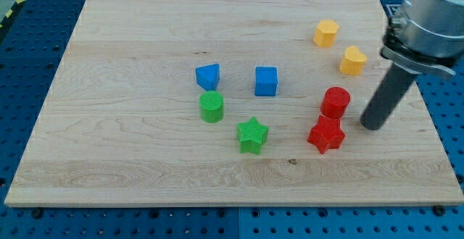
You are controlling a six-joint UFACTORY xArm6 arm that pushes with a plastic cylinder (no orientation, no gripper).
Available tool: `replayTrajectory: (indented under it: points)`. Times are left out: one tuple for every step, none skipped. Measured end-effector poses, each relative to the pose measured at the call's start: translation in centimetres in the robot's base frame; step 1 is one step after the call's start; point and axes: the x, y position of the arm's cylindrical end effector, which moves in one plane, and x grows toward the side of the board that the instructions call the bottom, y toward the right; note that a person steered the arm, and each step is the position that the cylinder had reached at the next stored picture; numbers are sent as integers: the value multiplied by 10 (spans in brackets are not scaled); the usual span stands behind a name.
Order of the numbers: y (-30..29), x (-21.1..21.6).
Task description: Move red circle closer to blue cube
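None of the push looks done yet: my tip [371, 125] sits on the board, holding nothing since it is a bare rod with nothing to open or close, and it is just to the view's right of the red circle [335, 102], near but seemingly not touching. Next out, the red star [325, 135] lies to the tip's left and slightly lower, right below the circle. Farther left the blue cube [266, 81] is still well apart from the circle, so the whole leftward shove remains.
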Motion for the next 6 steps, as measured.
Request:
replayTrajectory:
  points:
    - [-21, -17]
    - [-38, -19]
    - [-46, -18]
    - [-50, -17]
    - [-61, -16]
    - [-79, -7]
